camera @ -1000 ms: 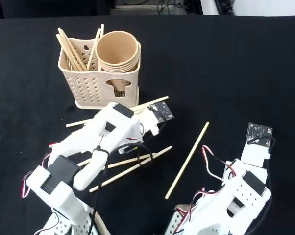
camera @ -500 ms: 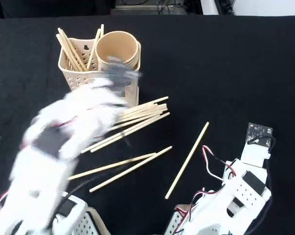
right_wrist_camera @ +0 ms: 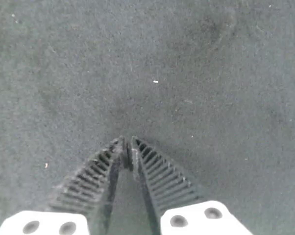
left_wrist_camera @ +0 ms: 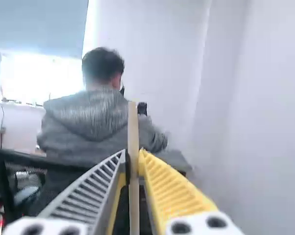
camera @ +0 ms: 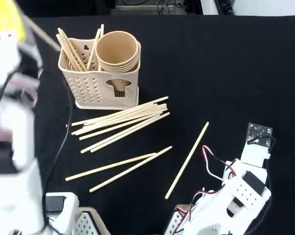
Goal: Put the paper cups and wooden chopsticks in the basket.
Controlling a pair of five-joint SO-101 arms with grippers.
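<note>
the left claw (left_wrist_camera: pixel 132 152) has swung up off the counter (camera: pixel 226 73) since a second ago and is clamped on one chopstick (left_wrist_camera: pixel 133 122), high over the far left corner. the basket (camera: pixel 88 90), near the far edge left of centre, already holds the paper cups (camera: pixel 117 49), while the loose chopsticks (camera: pixel 120 120) lie mid-counter just in front of it, so the task looks partly done. the right claw (right_wrist_camera: pixel 126 146) is closed on nothing over bare counter near the front right corner.
</note>
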